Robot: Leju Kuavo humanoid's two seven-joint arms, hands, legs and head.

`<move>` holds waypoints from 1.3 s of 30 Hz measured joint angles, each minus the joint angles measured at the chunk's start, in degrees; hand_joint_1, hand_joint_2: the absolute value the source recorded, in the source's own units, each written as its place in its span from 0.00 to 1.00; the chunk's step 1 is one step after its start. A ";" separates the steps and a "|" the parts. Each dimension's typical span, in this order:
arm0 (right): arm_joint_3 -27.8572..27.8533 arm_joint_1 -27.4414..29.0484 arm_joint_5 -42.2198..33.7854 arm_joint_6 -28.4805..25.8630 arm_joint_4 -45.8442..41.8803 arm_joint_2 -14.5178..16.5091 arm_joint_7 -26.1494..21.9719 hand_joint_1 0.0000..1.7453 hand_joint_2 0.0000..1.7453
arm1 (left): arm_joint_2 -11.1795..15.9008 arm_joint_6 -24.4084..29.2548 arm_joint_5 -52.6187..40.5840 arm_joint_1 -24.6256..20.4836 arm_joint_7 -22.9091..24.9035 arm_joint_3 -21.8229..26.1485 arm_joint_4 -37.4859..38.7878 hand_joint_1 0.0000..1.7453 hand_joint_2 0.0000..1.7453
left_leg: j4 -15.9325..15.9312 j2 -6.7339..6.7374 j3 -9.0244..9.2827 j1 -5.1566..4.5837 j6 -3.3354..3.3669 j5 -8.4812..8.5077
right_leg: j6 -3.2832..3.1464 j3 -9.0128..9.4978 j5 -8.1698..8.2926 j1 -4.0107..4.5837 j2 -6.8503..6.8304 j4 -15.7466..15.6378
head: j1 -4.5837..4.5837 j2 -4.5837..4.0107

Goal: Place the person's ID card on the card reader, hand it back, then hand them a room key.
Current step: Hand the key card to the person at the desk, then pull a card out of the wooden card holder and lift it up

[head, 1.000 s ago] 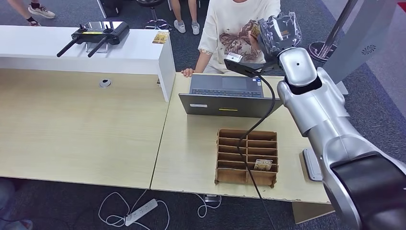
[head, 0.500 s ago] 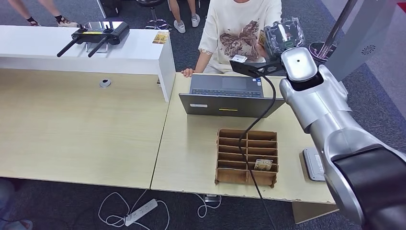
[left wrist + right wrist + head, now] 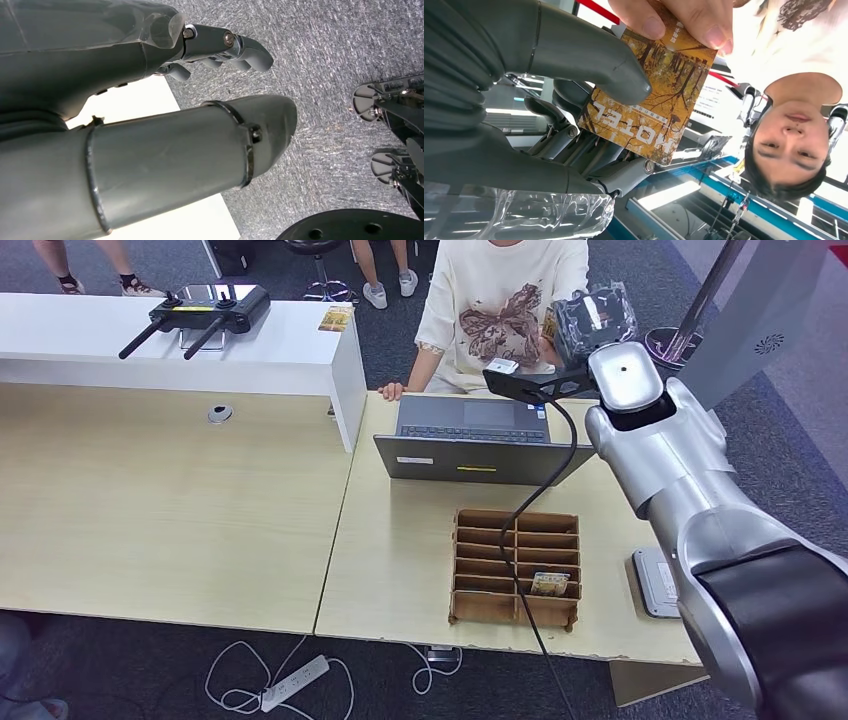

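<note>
My right hand (image 3: 590,320) is raised over the laptop toward the seated person (image 3: 500,300). In the right wrist view an orange-brown room key card (image 3: 651,100) printed "HOTEL" sits pinched between my thumb (image 3: 589,55) and the fingers behind it. The person's fingers (image 3: 684,20) grip the card's far edge at the same time. The grey card reader (image 3: 655,582) lies at the table's right edge. My left hand (image 3: 165,150) hangs over grey carpet, fingers apart, holding nothing.
An open laptop (image 3: 475,440) stands between me and the person. A cardboard divider tray (image 3: 515,567) near the front edge holds one card (image 3: 550,584). A black cable runs from my right wrist across the tray. A white counter (image 3: 170,335) stands at the back left.
My right hand has drifted slightly right and further toward the person with the card, then stayed almost still over the last half second.
</note>
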 joint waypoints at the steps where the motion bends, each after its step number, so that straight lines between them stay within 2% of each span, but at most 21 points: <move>1: 0.00 0.00 -0.01 -0.04 0.04 0.00 0.01 0.34 1.00 | 0.00 0.02 0.00 0.00 0.00 0.00 0.00 0.00 0.00 | 0.00 0.00 0.00 0.00 0.00 0.00 | 0.00 0.00 0.00 0.00 0.00 0.00 | 0.00 0.00; 2: 0.00 0.00 -0.03 -0.14 0.08 0.00 0.04 0.09 1.00 | 0.00 0.07 -0.01 -0.01 0.01 0.00 0.00 0.00 0.00 | 0.00 0.00 0.00 0.00 0.00 0.00 | 0.00 0.00 0.00 0.00 0.00 0.00 | 0.00 0.00; 3: 0.00 0.01 -0.06 -0.31 0.12 0.00 0.12 0.00 1.00 | 0.00 0.13 -0.02 -0.01 0.01 0.00 0.00 0.00 0.00 | 0.00 0.00 0.00 0.00 0.00 0.00 | 0.00 0.00 0.00 0.00 0.00 0.00 | 0.01 0.00; 10: -1.41 0.04 -2.52 -4.26 0.27 -0.02 0.63 0.00 1.00 | -0.06 0.55 -0.16 -0.23 0.34 -0.13 0.00 0.00 0.00 | 0.00 0.01 0.00 0.00 0.00 0.00 | 0.00 -0.03 0.00 0.00 0.01 0.00 | 0.00 0.00; 16: -8.81 0.50 -12.05 -7.82 -0.03 -0.03 -2.96 0.00 1.00 | -0.31 1.00 -0.17 -0.59 0.46 -0.41 0.00 0.00 0.00 | 0.01 0.01 -0.01 0.00 0.00 0.00 | 0.00 -0.03 0.00 0.00 0.01 0.00 | 0.01 0.00; 20: -11.88 0.90 -12.64 -8.41 -0.20 -0.05 -3.57 0.00 1.00 | -0.45 1.14 -0.16 -0.71 0.46 -0.49 0.00 0.00 0.00 | 0.01 0.06 0.00 0.00 0.00 0.00 | 0.00 -0.04 0.00 0.00 0.07 -0.01 | 0.01 0.00; 27: -14.04 1.52 -13.55 -9.06 -0.43 -0.05 -4.20 0.00 1.00 | -0.51 1.22 -0.16 -0.78 0.46 -0.85 0.00 0.00 0.00 | 0.01 0.06 0.00 0.00 0.00 0.00 | 0.00 -0.05 0.00 0.00 0.07 0.00 | 0.00 0.00; 33: -20.18 3.28 -26.72 -9.29 -2.50 0.04 -11.97 0.00 1.00 | -0.72 1.57 0.05 -0.82 0.46 -1.14 0.00 0.00 0.00 | 0.01 0.04 -0.03 0.00 0.00 0.00 | 0.00 -0.04 0.00 0.00 0.05 0.00 | 0.00 0.00; 36: -23.32 4.25 -29.94 -8.98 -3.49 0.12 -14.09 0.00 1.00 | -0.78 1.67 0.15 -0.82 0.44 -1.27 0.00 0.00 0.00 | 0.01 0.04 -0.03 0.00 0.00 0.00 | 0.00 -0.04 0.00 0.00 0.05 0.00 | 0.01 0.00; 39: -26.32 5.28 -36.74 -6.83 -4.81 0.28 -17.67 0.00 1.00 | -0.79 1.74 0.44 -0.82 0.34 -1.32 0.00 0.00 0.00 | 0.01 0.04 -0.03 0.00 0.00 0.00 | 0.00 -0.04 0.00 0.00 0.05 -0.01 | 0.00 0.00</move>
